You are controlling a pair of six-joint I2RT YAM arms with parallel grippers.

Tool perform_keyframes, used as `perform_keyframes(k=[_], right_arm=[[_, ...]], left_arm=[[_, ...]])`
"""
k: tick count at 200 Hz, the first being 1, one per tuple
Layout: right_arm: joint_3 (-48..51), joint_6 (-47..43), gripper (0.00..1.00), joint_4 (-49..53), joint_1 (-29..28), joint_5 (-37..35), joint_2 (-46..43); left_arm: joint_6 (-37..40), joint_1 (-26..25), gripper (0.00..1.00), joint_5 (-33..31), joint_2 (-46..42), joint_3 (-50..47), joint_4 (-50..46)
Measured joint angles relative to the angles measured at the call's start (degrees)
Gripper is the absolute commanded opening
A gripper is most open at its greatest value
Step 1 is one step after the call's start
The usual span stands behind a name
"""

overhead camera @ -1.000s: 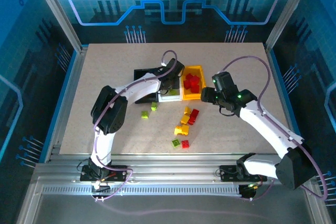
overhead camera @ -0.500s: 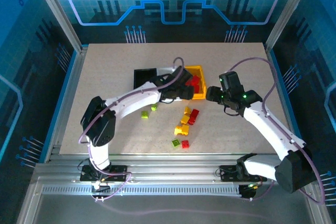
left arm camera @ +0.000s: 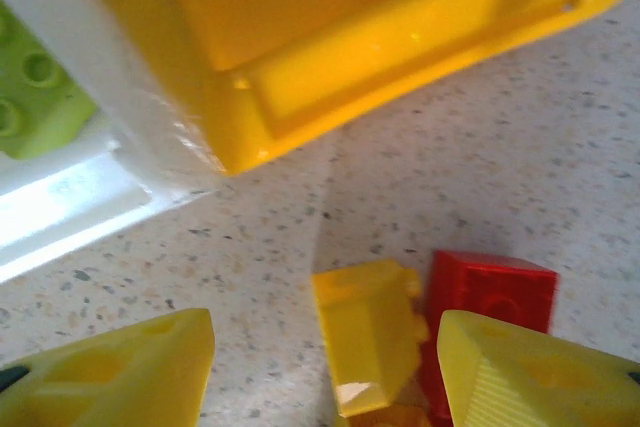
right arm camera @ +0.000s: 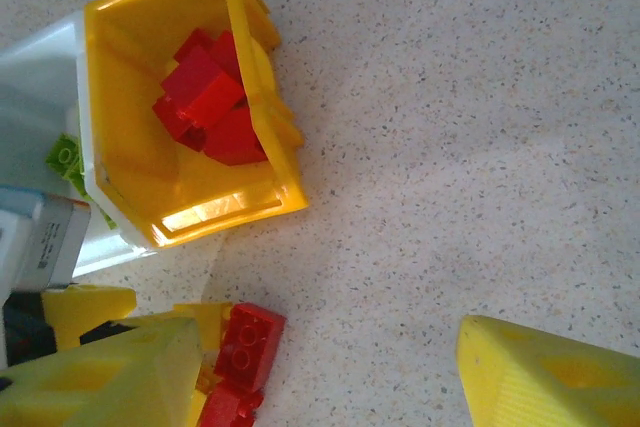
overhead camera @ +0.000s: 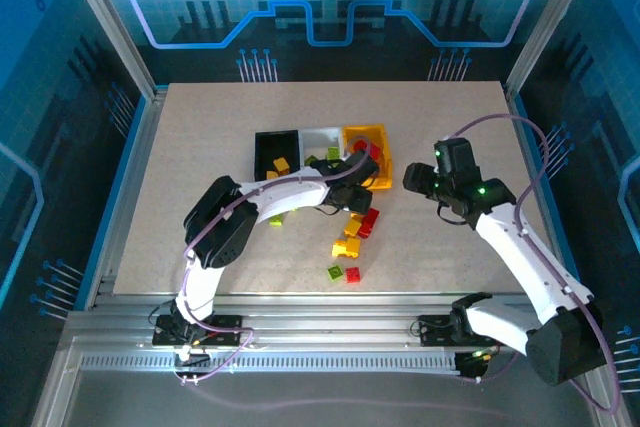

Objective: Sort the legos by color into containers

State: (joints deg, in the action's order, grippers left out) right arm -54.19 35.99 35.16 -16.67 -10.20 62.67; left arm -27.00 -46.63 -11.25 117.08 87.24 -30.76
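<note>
- Tabletop (overhead camera: 200, 147): a handful of legos are loose on it, all on the near side of the left tool (left arm camera: 325, 332). I'd call the sort well along but not finished.
- Bins sit side by side in a row. The yellow bin (left arm camera: 350, 67) is just ahead of the left tool, the white bin (left arm camera: 100, 182) ahead and to its left, and the black bin (overhead camera: 265, 147) beyond that.
- Contents so far: red bricks (right arm camera: 205, 97) in the yellow bin, green bricks (left arm camera: 30, 97) in the white, small yellow pieces (overhead camera: 282, 164) in the black.
- Left tool: a second ago it was up over the bins near the white one. It has since swung out past the yellow bin's front wall and dropped low to the tabletop. Jaws apart, nothing clamped.
- Right tool (right arm camera: 330, 347): it has backed off slightly to its right and hovers with the yellow bin ahead-left. Jaws apart, empty.
- Loose yellow brick (left arm camera: 370, 337): on the tabletop between the left tool's fingers (left arm camera: 120, 367), which don't touch it.
- Loose red brick (left arm camera: 490, 292): touching that yellow one on the right-finger side.
- My read: the last drop is done and this is the approach for the next pick. By the pattern so far, yellow goes to the black bin. The risk is pinching the red neighbour along with it.
</note>
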Motion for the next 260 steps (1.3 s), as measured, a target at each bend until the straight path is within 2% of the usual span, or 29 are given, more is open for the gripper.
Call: perform_keyframes(k=[38, 88, 141, 176, 231, 260], right_arm=[[0.7, 0.0, 0.70, 0.0, 0.8, 0.5, -0.3], [1.0, 0.0, 0.70, 0.1, 1.0, 0.9, -0.3], [1.8, 0.0, 0.70, -0.1, 1.1, 1.7, -0.2], [1.9, 0.0, 0.70, -0.1, 1.1, 1.7, -0.1], [1.9, 0.1, 0.70, -0.1, 1.2, 1.8, 0.0], [1.9, 0.2, 0.70, -0.3, 1.4, 2.1, 0.0]], left_arm=[[-0.1, 0.7, 0.56, 0.9, 0.4, -0.9, 2.1], [-1.4, 0.7, 0.54, 3.6, 1.0, -3.6, 4.5], [-3.0, 0.6, 0.36, 5.0, 1.9, -4.3, 6.6], [-4.0, 0.6, 0.28, 5.1, 1.5, -5.6, 8.4], [-4.8, 0.9, 0.25, 3.3, -7.1, -15.3, 7.9], [-5.7, 4.2, 0.25, 2.9, -16.2, -19.9, 7.0]])
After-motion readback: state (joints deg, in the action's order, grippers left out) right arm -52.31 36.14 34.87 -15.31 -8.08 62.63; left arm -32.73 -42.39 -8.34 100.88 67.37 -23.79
